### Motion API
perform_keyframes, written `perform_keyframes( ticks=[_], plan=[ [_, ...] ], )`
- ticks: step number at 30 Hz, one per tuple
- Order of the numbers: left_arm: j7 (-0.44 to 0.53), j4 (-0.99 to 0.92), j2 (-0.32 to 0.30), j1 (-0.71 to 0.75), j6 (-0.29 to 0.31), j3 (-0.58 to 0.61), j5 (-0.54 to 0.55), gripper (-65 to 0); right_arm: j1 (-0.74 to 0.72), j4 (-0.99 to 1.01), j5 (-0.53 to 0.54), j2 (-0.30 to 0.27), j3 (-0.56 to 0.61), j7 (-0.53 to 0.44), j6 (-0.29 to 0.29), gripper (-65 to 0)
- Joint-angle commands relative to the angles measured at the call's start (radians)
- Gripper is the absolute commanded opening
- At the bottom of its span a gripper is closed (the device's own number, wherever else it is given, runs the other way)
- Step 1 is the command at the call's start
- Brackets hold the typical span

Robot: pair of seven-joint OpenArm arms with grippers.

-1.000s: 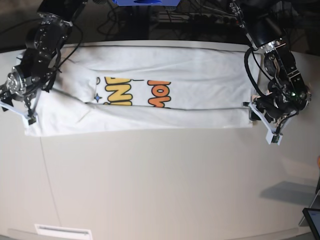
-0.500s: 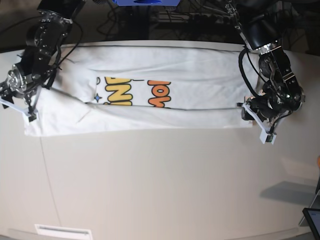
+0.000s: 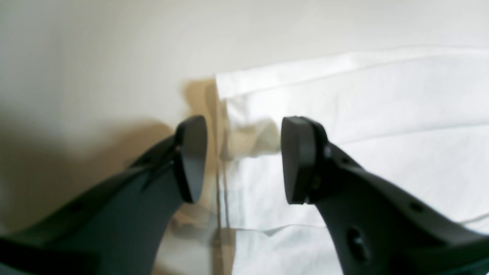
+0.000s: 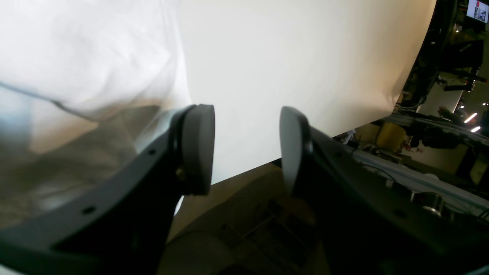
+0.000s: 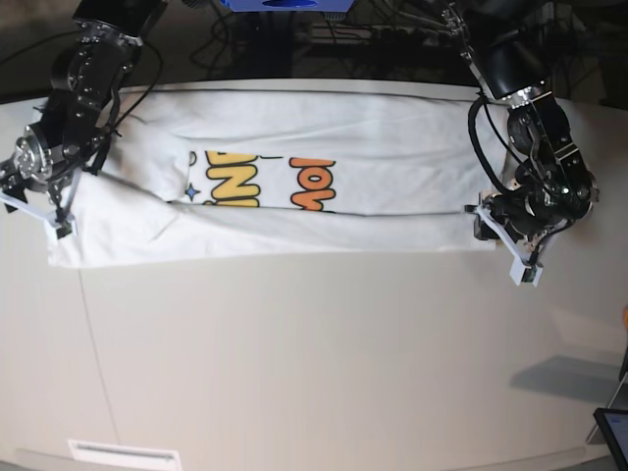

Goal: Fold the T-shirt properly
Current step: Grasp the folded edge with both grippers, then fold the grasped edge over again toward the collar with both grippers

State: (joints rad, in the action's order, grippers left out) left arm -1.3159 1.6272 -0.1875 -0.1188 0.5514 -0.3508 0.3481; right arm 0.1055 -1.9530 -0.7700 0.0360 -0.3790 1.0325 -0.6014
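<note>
Desk [image 5: 314,353]: pale, matte surface filling most of the base view. White vent-like strip [image 5: 124,454] at lower left. Dark tablet corner [image 5: 614,430] at lower right. Cables [image 5: 383,39] along top edge.

Counter [image 5: 314,363] is a plain off-white surface, far edge curved, bare across the whole near half. Only thing lying directly on it is the T-shirt [image 5: 294,231], a long white band spread flat along the far side, one long edge folded over, with part of the yellow-orange print showing in the gap between layers.
</note>
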Motion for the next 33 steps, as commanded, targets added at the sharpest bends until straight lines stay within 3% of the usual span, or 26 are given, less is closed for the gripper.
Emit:
perform_keyframes(
  ticks=[1, 4, 10, 16, 33],
  plan=[
    [0.019, 0.011, -0.010, -0.028, 0.005, 0.002, 0.004, -34.3, -0.013, -0.016, -0.015, -0.006, 0.001, -0.007, 0.005, -38.4],
    [0.019, -0.015, -0.011, -0.035, 0.005, 0.028, 0.004, -35.9, -0.011, -0.015, -0.015, -0.006, 0.001, -0.034, 0.005, -38.4],
    [0.019, -0.020, -0.011, -0.037, 0.005, 0.034, 0.010, -54.9, -0.010, -0.015, -0.015, -0.006, 0.001, -0.037, 0.005, -38.4],
    [0.017, -0.012, -0.011, -0.032, 0.003, 0.032, 0.006, -64.5, -0.010, -0.015, -0.015, -0.006, 0.001, -0.037, 0.005, -38.4],
    [0.011, 0.140, -0.019, 0.121, 0.003, 0.034, 0.004, -65.0, -0.011, -0.013, -0.015, -0.006, 0.001, -0.033, 0.005, -38.4]
  ],
)
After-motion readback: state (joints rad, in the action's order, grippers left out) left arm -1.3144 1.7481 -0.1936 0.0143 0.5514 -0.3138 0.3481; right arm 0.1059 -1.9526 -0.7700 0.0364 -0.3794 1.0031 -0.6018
